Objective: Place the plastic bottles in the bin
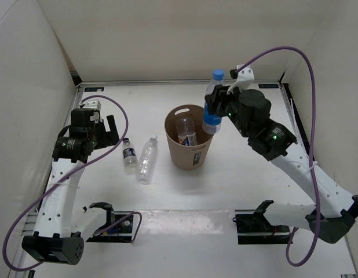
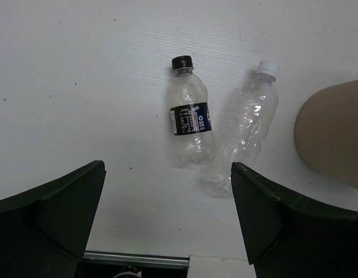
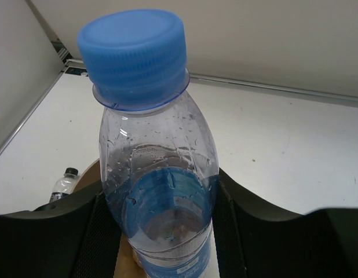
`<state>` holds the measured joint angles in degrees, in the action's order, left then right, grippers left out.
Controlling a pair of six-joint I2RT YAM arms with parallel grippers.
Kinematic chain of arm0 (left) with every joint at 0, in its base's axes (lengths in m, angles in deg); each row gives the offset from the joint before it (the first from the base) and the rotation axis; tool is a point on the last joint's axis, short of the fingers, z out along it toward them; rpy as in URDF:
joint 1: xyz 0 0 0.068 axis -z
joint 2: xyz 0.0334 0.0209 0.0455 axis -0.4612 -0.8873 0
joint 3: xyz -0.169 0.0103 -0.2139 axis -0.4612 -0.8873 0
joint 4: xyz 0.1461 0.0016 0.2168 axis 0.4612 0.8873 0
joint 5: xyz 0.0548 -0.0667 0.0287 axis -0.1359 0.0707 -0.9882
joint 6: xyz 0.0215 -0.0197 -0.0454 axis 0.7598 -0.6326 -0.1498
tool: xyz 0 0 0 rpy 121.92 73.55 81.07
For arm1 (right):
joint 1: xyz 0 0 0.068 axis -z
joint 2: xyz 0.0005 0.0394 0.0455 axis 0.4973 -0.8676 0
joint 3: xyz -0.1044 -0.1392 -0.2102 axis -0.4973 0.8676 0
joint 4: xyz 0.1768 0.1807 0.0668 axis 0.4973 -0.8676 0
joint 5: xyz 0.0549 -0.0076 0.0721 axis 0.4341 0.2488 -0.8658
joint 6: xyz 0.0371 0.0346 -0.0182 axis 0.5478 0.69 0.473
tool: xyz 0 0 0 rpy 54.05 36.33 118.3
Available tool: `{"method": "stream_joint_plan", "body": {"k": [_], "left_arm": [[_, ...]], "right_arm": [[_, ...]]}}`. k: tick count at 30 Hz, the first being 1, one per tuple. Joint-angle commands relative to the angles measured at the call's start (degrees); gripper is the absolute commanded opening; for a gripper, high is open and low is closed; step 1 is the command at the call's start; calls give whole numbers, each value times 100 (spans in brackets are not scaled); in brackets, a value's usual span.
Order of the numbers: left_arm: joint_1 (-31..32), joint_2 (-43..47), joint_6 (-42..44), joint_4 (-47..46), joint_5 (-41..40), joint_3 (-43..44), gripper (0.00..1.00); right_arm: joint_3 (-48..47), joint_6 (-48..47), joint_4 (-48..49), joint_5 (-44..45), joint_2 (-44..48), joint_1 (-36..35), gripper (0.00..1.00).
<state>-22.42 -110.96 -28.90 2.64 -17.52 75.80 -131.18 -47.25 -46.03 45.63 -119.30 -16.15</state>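
- The left gripper [image 1: 109,131] hangs with its jaws spread wide and nothing between them, above the table's left side.
- The dark-labelled bottle [image 2: 190,121] lies on its side just right of that gripper, black cap pointing to the far wall. It looks empty, so probably light and liable to roll. The labelled waist seems the best place to grip it, with the fingers across the body.
- The plain clear bottle [image 2: 243,136] lies just beside it, nearly touching at the base, with a white cap. Its dented walls suggest thin, soft plastic that would buckle under a hard squeeze (and slip if pinched near the tapering neck).
- The bin [image 1: 190,157] stands upright mid-table, near the two lying bottles. Only the top view looks into it, and it shows a bottle in the bin [image 1: 186,133] already resting inside.
- The blue-capped bottle [image 3: 150,168] is upright at the bin's right rim and not yet dropped.
- The right gripper [image 3: 161,231] is clamped on that bottle at its blue label.
- The right wrist view alone shows droplets inside the bottle. The left wrist view best shows the label print and caps on the two lying bottles.
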Motion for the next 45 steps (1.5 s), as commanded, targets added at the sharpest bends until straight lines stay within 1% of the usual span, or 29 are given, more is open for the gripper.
{"method": "stream_joint_plan", "body": {"k": [1,5,6,10,12,13,16,18,19,20,21,23,25,26,27,28,32,35,37,38,39,42,43,44,45], "left_arm": [[-3,68,-23,-2,-2,92,100],[15,24,-49,16,7,118,100],[6,15,-32,16,7,135,100],[6,41,-15,7,-2,118,100],[6,59,-41,7,-11,127,100],[-3,59,-24,7,-11,118,100],[-3,41,-23,16,-28,118,100],[-3,50,-15,16,-11,118,100],[6,50,-15,25,-2,109,100],[-3,50,-15,7,-2,127,100],[-3,41,-6,7,7,127,100],[6,33,-6,8,7,144,100],[-3,50,-15,16,7,127,100],[6,41,-23,7,16,127,100],[-3,50,-6,7,-2,127,100],[6,50,-14,7,-10,127,100],[-3,32,-6,42,42,135,100],[-3,-38,3,68,16,136,100],[-3,-55,38,-88,296,57,100],[6,-212,169,-98,645,30,100],[6,-283,196,-98,1031,56,100],[-3,-643,258,-98,1597,100,100],[-3,-679,275,-151,1920,31,100],[6,-671,293,-203,1923,-5,100],[6,-671,310,-317,2210,-49,100]], "right_arm": [[-118,16,442,-716,37,299,26],[-101,296,284,-936,-148,510,26],[47,323,301,-1276,-183,589,26],[356,438,644,-1542,-210,607,26],[365,394,679,-1508,-271,476,28],[348,385,680,-1203,-306,423,28],[365,429,566,-762,-438,308,30],[426,508,539,-699,-526,343,36],[444,543,548,-690,-561,396,47],[479,735,452,-716,-596,440,54],[506,832,434,-786,-631,632,57],[584,999,416,-1067,-614,773,62],[681,1096,433,-894,-606,775,69],[699,1106,416,-849,-588,783,79],[708,1106,416,-814,-597,740,86],[699,1132,390,-831,-579,722,90],[419,1141,205,-989,-553,704,90],[199,1080,-15,-639,-334,494,90],[146,965,-94,-418,-88,336,90],[163,913,-111,-339,209,291,90],[189,886,-111,-304,316,230,90],[321,842,-190,-154,835,2,90],[408,825,-260,-15,1132,-95,90],[409,842,-287,-13,1204,-218,90],[479,842,-339,108,1292,-288,90]]}}
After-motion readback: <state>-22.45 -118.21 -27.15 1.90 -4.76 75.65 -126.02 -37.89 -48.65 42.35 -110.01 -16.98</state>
